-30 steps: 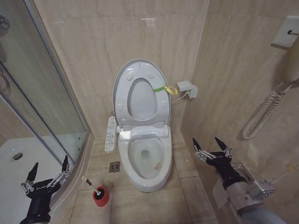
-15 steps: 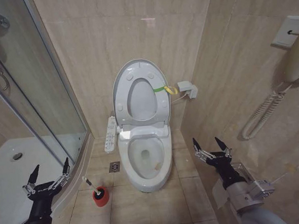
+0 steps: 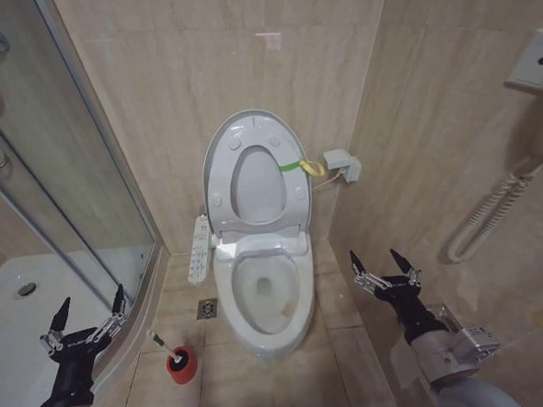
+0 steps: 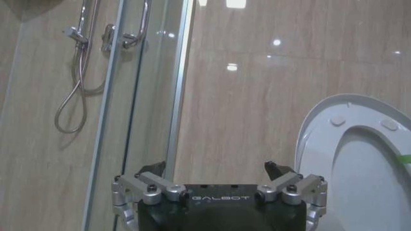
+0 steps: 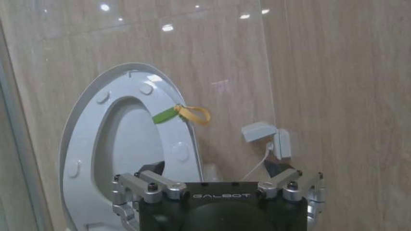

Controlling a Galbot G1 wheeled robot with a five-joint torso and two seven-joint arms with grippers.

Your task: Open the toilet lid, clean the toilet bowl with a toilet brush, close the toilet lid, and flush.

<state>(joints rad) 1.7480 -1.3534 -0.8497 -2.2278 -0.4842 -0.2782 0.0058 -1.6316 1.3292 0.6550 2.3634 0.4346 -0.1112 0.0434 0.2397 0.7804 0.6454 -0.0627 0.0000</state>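
1. The whole head view has shifted since a moment ago: the camera moved.
2. Toilet lid (image 3: 254, 172) stands raised, ahead between both end effectors.
3. Left end effector (image 3: 87, 316) spread wide and empty; toilet brush (image 3: 168, 352) just right of it.
4. Right end effector (image 3: 383, 269) wide, idle.

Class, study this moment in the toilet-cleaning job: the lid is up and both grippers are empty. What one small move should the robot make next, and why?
Probably lower the left gripper toward the toilet brush, which stands in its red holder on the floor just ahead of that arm. The toilet lid leans open against the wall, the toilet bowl is exposed, and the right gripper hovers open beside it.
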